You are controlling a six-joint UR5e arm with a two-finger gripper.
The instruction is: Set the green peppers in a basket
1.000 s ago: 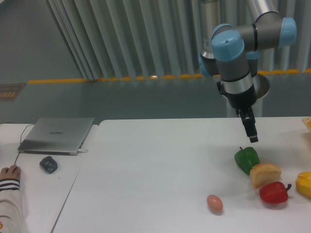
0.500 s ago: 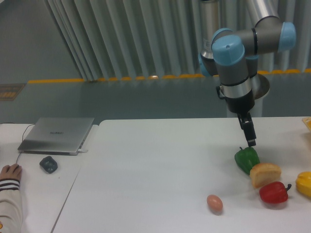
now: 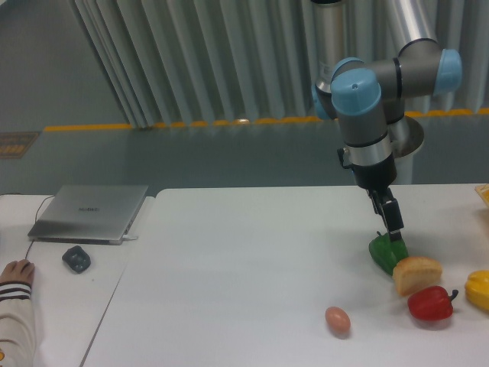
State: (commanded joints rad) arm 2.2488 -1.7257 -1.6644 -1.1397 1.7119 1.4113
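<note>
The green pepper [image 3: 384, 254] lies on the white table at the right, dark green and glossy, touching a bread roll on its right. My gripper [image 3: 394, 232] hangs straight above it, with its dark fingertips still well above the pepper's top. The fingers appear as one narrow dark shape, so their spacing is unclear. No basket is in view.
A bread roll [image 3: 417, 274], a red pepper [image 3: 430, 303], a yellow pepper [image 3: 479, 290] and an egg [image 3: 338, 320] lie near the green pepper. On the left side table are a closed laptop [image 3: 90, 212], a mouse [image 3: 77, 258] and a person's hand [image 3: 15, 271].
The gripper has come down and slightly left, but is still well above the green pepper. The objects on the table have not moved.
</note>
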